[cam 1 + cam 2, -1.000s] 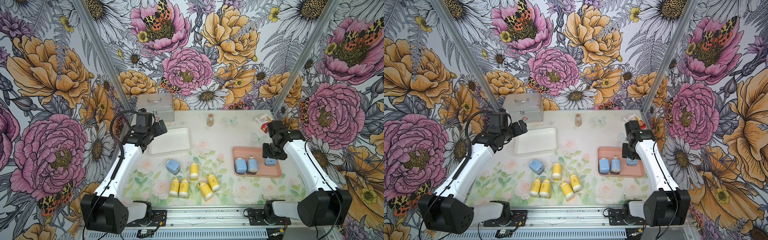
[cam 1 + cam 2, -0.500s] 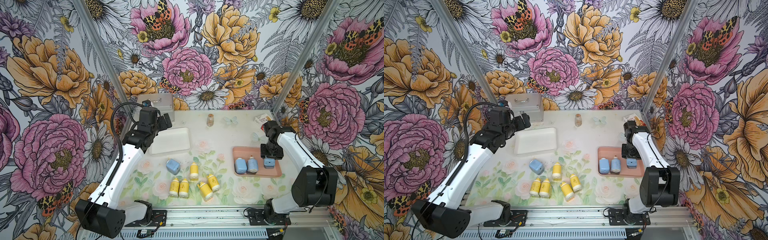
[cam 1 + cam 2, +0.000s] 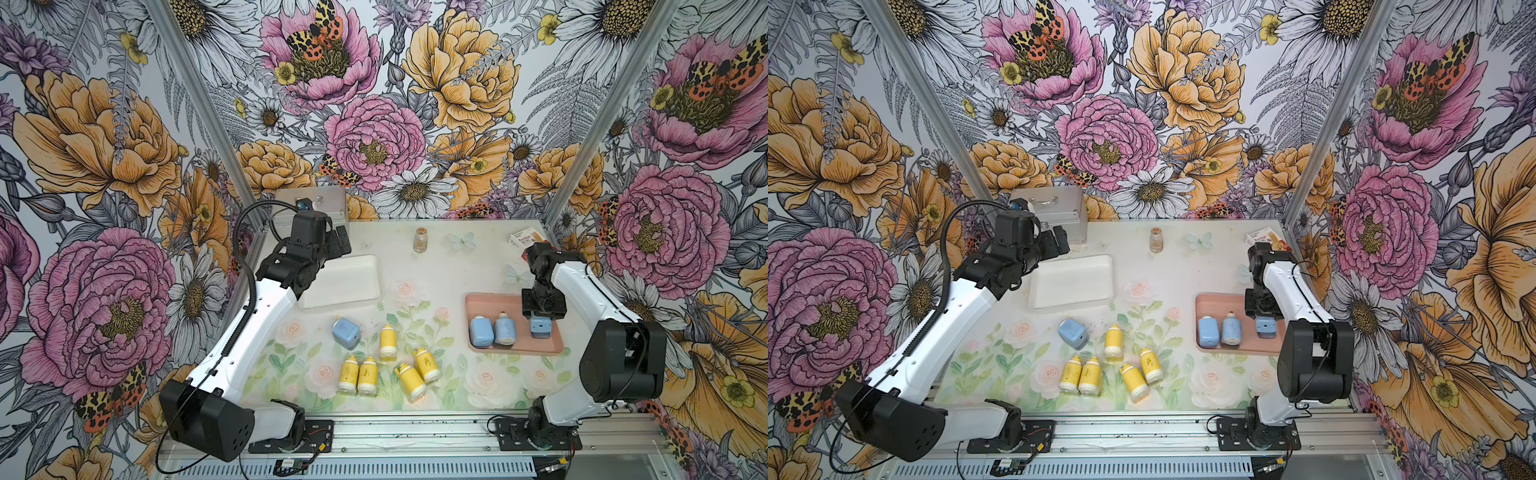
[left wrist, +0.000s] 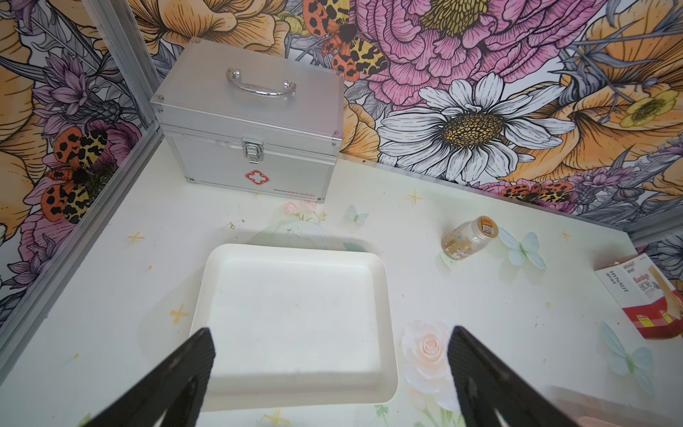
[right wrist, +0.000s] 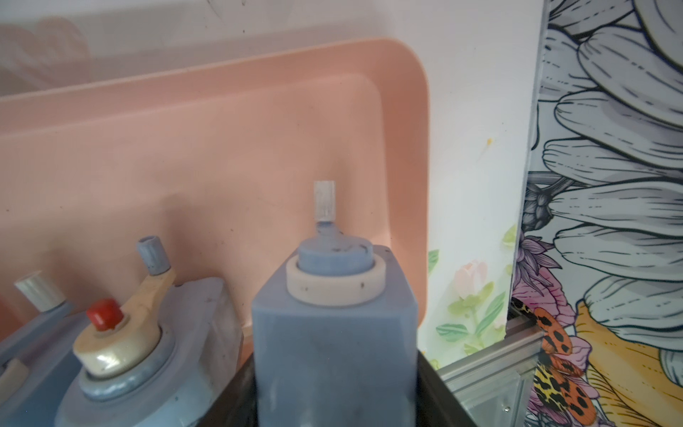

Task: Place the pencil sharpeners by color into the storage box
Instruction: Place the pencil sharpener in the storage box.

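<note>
My right gripper (image 5: 336, 388) is shut on a light-blue pencil sharpener (image 3: 540, 328), held over the right end of the shallow pink storage box (image 3: 490, 297). Two more blue sharpeners (image 3: 481, 331) (image 3: 504, 328) lie inside that box, beside the held one (image 5: 332, 332). A fourth blue sharpener (image 3: 345, 332) rests on the table near several yellow sharpeners (image 3: 388, 341), which lie in a loose group at the front middle. My left gripper (image 4: 330, 332) is open and holds nothing, raised at the back left corner of the shallow white storage box (image 4: 295, 318), seen in both top views (image 3: 345, 282).
A closed silver first-aid case (image 3: 311, 203) stands in the back left corner. A brown glass vial (image 3: 420, 240) stands at the back middle. A bandage carton (image 3: 524, 240) lies at the back right behind the right arm. Flowered walls close in three sides.
My left arm has lifted and its open gripper has shifted a little to the right. My right arm's elbow has swung round, but its gripper and the blue sharpener have stayed over the pink box.
</note>
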Motion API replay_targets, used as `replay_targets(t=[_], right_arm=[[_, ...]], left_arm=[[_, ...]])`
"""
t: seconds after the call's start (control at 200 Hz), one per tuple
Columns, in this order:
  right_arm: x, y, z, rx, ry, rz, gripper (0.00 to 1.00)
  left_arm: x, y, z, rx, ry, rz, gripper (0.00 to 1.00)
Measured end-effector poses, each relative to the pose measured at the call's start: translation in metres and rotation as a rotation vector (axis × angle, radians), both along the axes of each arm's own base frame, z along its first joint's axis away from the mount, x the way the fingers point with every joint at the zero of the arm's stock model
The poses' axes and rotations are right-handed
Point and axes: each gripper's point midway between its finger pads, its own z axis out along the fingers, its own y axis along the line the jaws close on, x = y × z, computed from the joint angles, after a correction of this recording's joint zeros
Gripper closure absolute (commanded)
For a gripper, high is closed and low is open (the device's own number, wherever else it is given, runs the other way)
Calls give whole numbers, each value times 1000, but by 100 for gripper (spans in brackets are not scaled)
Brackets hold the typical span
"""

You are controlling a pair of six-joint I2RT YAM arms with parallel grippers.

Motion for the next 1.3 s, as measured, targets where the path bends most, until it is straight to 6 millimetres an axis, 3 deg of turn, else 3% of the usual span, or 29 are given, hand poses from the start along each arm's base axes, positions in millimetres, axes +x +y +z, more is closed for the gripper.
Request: replay_targets(t=[0.205, 0.711, 1.301], right_arm=[[-8, -3, -15, -17, 63, -1, 62], [-12, -22, -30, -33, 119, -58, 61], [-12, -25, -31, -35, 122, -66, 37]], left_arm=[[1, 0, -3, 6, 10, 3, 1], [5, -1, -11, 14, 30, 4, 1], [5, -2, -11, 14, 30, 3, 1]])
